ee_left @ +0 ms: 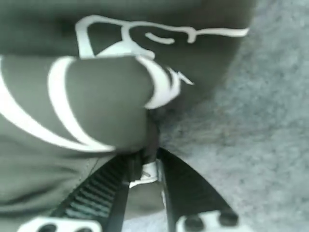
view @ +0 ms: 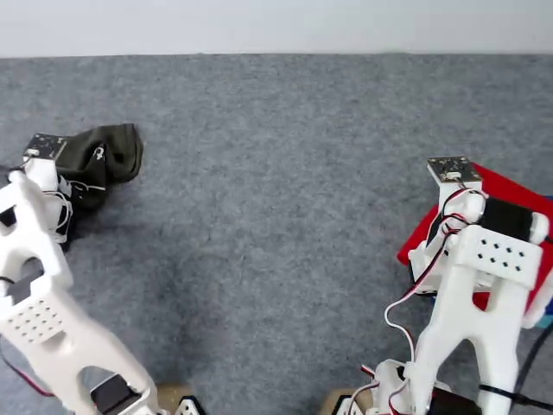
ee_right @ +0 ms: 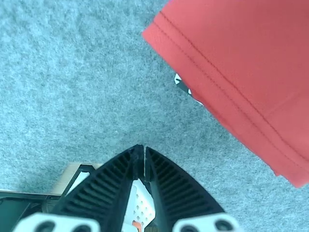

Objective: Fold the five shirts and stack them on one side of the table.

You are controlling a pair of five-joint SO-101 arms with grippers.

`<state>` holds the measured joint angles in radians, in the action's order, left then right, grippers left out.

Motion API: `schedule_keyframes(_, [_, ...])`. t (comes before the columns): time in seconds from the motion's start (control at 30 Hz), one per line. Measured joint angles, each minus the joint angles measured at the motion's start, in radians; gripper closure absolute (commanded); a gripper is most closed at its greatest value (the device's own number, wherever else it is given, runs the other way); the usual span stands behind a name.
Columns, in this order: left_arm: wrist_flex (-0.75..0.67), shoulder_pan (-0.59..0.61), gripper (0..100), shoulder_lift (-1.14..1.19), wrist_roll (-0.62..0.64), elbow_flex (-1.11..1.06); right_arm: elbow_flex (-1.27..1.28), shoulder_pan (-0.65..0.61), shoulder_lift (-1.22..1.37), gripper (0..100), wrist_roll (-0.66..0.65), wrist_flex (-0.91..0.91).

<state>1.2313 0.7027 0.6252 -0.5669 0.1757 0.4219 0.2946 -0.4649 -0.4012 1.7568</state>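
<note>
A dark olive shirt with white print lies bunched at the table's left edge. My left gripper is shut on a fold of this dark shirt, the cloth pinched between its black fingers. On the right side lies a folded red shirt with the right arm standing over it. My right gripper is shut with nothing in it and hovers over bare carpet just beside the red shirt's hemmed edge. A bit of white and black cloth peeks from under the red shirt.
The table is covered in grey carpet, with a wide bare stretch between the two arms. A sliver of blue cloth shows at the right edge, beneath the red shirt. A pale wall runs along the far side.
</note>
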Motion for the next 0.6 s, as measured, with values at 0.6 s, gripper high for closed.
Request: schedule_keyframes(0.6, [0.479, -0.232, 99, -0.505, -0.078, -0.002, 0.000, 0.000, 0.000, 99.0, 0.000, 0.000])
